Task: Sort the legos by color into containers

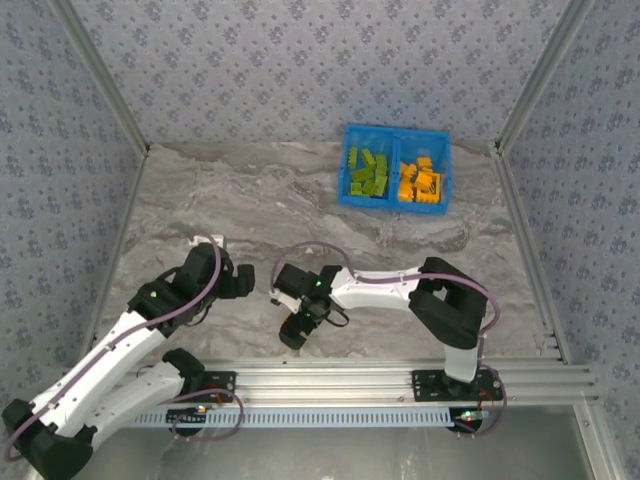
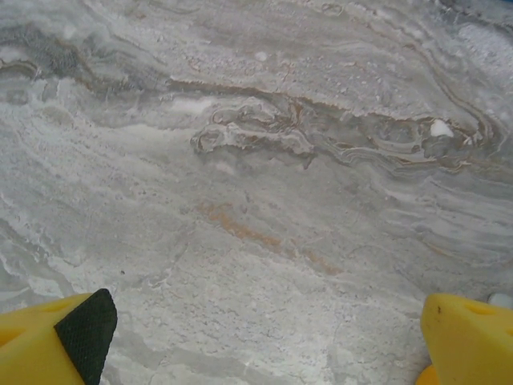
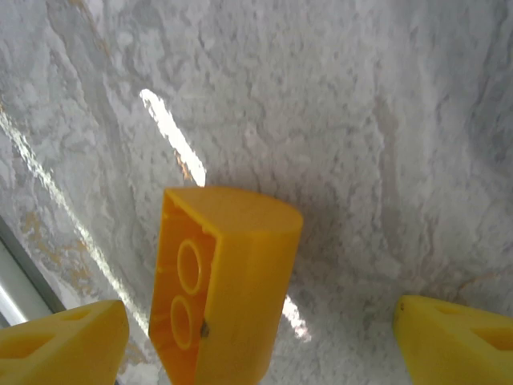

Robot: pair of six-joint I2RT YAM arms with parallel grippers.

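Note:
One orange lego (image 3: 232, 281) stands on its side on the marble table, its hollow underside facing left. It sits between the yellow fingers of my right gripper (image 3: 264, 341), which is open with a gap on both sides of the brick. From above, that right gripper (image 1: 297, 325) is low over the near middle of the table. My left gripper (image 1: 240, 282) hovers just to its left, wide open with bare table between its fingers (image 2: 56, 345). At the far right the blue bin (image 1: 346, 165) holds green legos (image 1: 368, 172) in its left compartment and orange legos (image 1: 420, 182) in its right.
An aluminium rail (image 1: 400, 375) runs along the near table edge by the arm bases. Patterned walls close the table in on three sides. Open marble lies between the grippers and the bin.

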